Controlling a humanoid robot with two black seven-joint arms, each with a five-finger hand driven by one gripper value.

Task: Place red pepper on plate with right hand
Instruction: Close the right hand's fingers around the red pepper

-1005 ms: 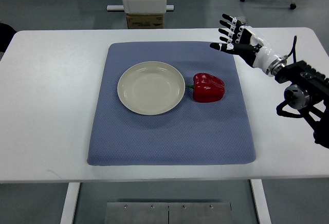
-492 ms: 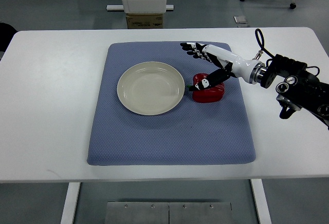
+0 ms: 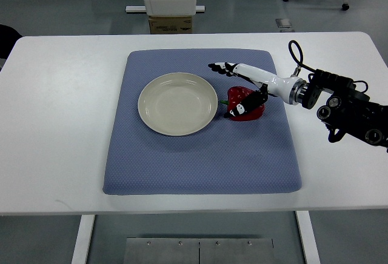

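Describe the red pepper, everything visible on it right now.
The red pepper is glossy, blocky and lobed, with a short green stem pointing left toward the plate. It lies on its side on the blue mat, just right of the plate's rim and not on it. The right hand reaches over it from the right: the thumb lies across its front and top, while the fingers stretch out past its far side. The hand hides part of its top.

My right hand (image 3: 244,86) is white-shelled with black finger joints and tips. Behind it I see a silver wrist ring, then a black forearm (image 3: 351,111) with round silver fittings and a looped black cable (image 3: 297,55) at the wrist.
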